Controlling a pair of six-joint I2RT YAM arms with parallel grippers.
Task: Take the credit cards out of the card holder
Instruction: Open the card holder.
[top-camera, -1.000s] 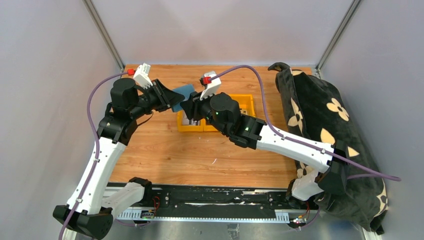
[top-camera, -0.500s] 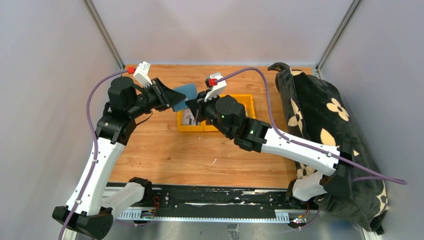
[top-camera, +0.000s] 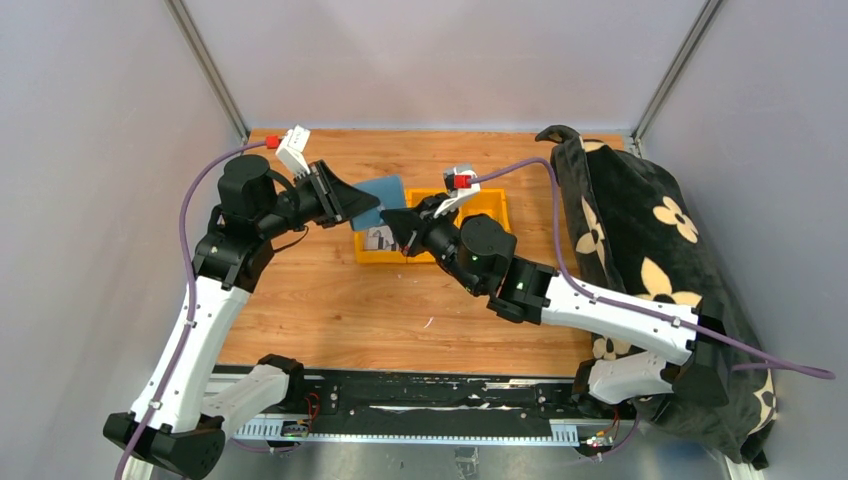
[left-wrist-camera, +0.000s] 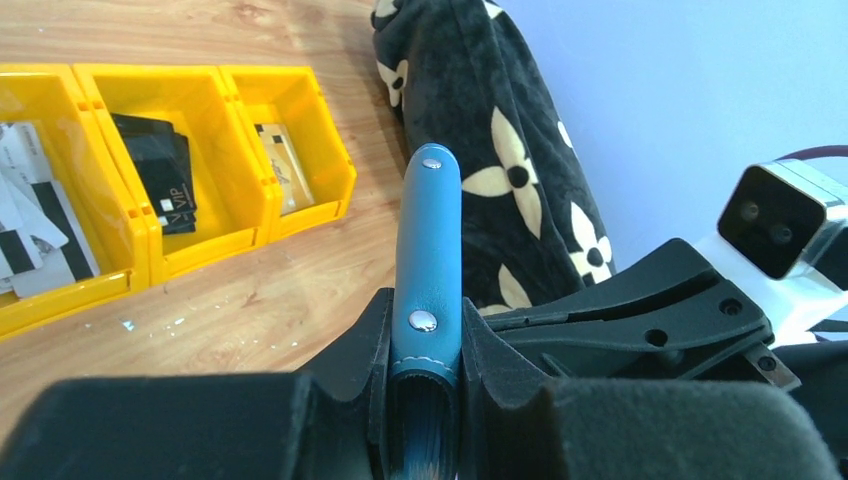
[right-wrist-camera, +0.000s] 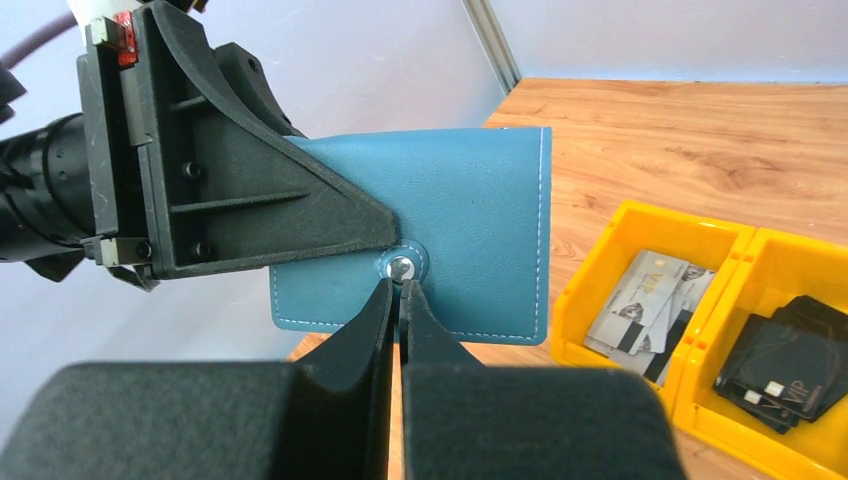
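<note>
My left gripper (top-camera: 357, 204) is shut on the slate-blue card holder (top-camera: 384, 192) and holds it in the air above the table's back left. In the left wrist view the card holder (left-wrist-camera: 428, 240) stands edge-on between my fingers (left-wrist-camera: 372, 335), with two metal snaps showing. My right gripper (right-wrist-camera: 400, 288) is shut with nothing visible between its tips, which sit just below a snap on the card holder (right-wrist-camera: 470, 230). Pale grey-white credit cards (right-wrist-camera: 645, 305) and dark ones (right-wrist-camera: 785, 365) lie in the yellow bins (right-wrist-camera: 700, 222). No card shows inside the holder.
The yellow three-part bin (top-camera: 497, 203) stands on the wooden table under both grippers; a gold-toned card (left-wrist-camera: 283, 165) lies in one part. A black bag with cream flowers (top-camera: 640, 250) fills the right side. Grey walls close in the back and sides.
My right gripper has shut, and its arm has drawn back to the right and towards the near side. My left gripper still holds the card holder, turned slightly.
</note>
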